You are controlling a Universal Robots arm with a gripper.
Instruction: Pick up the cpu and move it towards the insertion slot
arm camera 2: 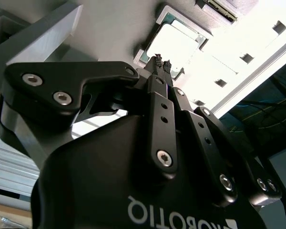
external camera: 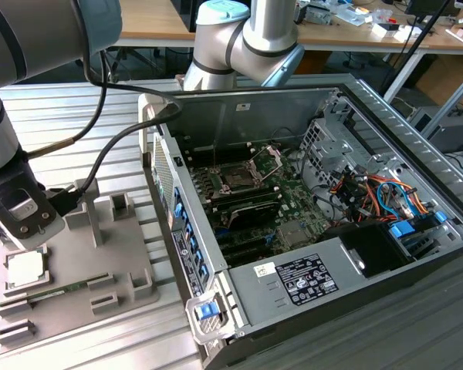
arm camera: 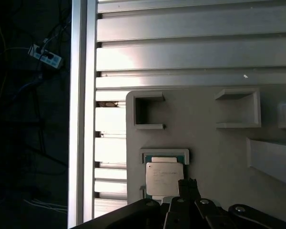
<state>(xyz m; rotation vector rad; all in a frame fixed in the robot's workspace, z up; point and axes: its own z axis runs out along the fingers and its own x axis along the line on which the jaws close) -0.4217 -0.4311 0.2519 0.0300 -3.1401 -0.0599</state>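
The cpu (external camera: pixel 25 268), a flat square chip with a pale metal top, lies in a recess of the grey holder plate (external camera: pixel 123 262) at the exterior view's left. My gripper (external camera: pixel 21 231) hangs just above it, with its fingers together and nothing between them. In both wrist views the closed fingertips (arm camera 2: pixel 161 62) (arm camera: pixel 187 183) sit over one edge of the cpu (arm camera 2: pixel 181 43) (arm camera: pixel 162 179). The insertion slot (external camera: pixel 239 176), a dark square socket with its metal plate hinged up, is on the motherboard inside the open computer case.
A green memory stick (external camera: pixel 58 291) lies on the holder plate beside the cpu. Grey upright blocks (external camera: pixel 119 206) stand on that plate. The case wall (external camera: pixel 177 223) rises between the plate and the motherboard. Cables and drive cages (external camera: pixel 370 193) crowd the case's right side.
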